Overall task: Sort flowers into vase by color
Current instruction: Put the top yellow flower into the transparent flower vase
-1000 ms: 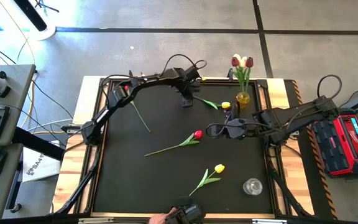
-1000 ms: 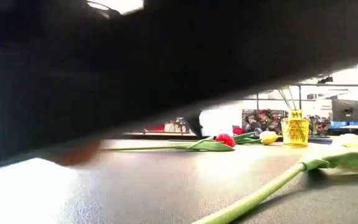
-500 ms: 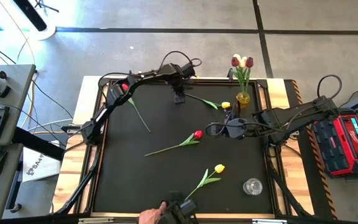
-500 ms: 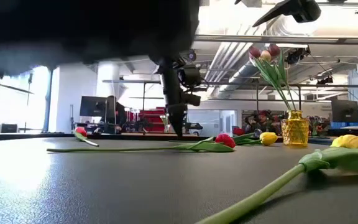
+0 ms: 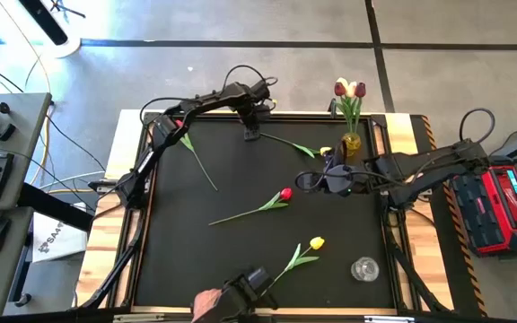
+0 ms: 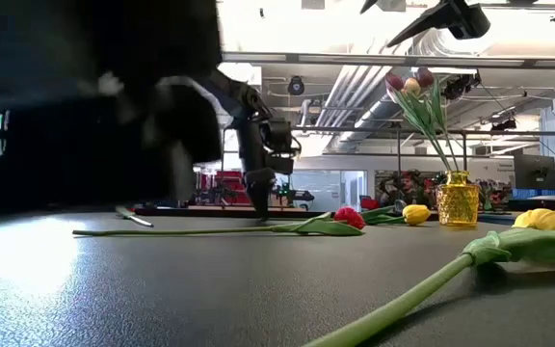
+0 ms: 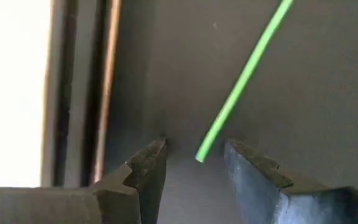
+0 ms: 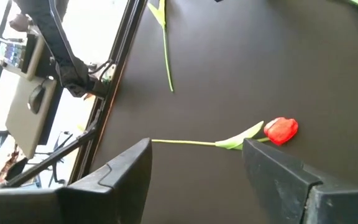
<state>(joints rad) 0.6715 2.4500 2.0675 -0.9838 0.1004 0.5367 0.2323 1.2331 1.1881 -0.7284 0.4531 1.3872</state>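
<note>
My left gripper (image 5: 251, 133) (image 7: 194, 147) hangs open near the table's far edge. Its fingers stand on either side of the free stem end (image 7: 200, 155) of a yellow tulip (image 5: 327, 152) without touching it. That tulip lies flat beside the yellow vase (image 5: 351, 141), which holds two dark red tulips and a cream one (image 5: 348, 89). My right gripper (image 5: 305, 184) (image 8: 196, 149) is open above the table, just right of the red tulip (image 5: 285, 194) (image 8: 281, 129). A second yellow tulip (image 5: 317, 242) lies toward the near edge.
A clear glass vase (image 5: 363, 268) stands near the table's near right corner. Another stem with a leaf (image 5: 201, 164) lies on the left part, its head hidden. A person's hand (image 5: 209, 305) holds a dark object at the near edge and blocks the low view's upper left.
My left gripper has moved toward the table's far left, along the yellow tulip's stem to its free end. The person's hand with the dark object has shifted left along the near edge and uncovered most of the low view.
</note>
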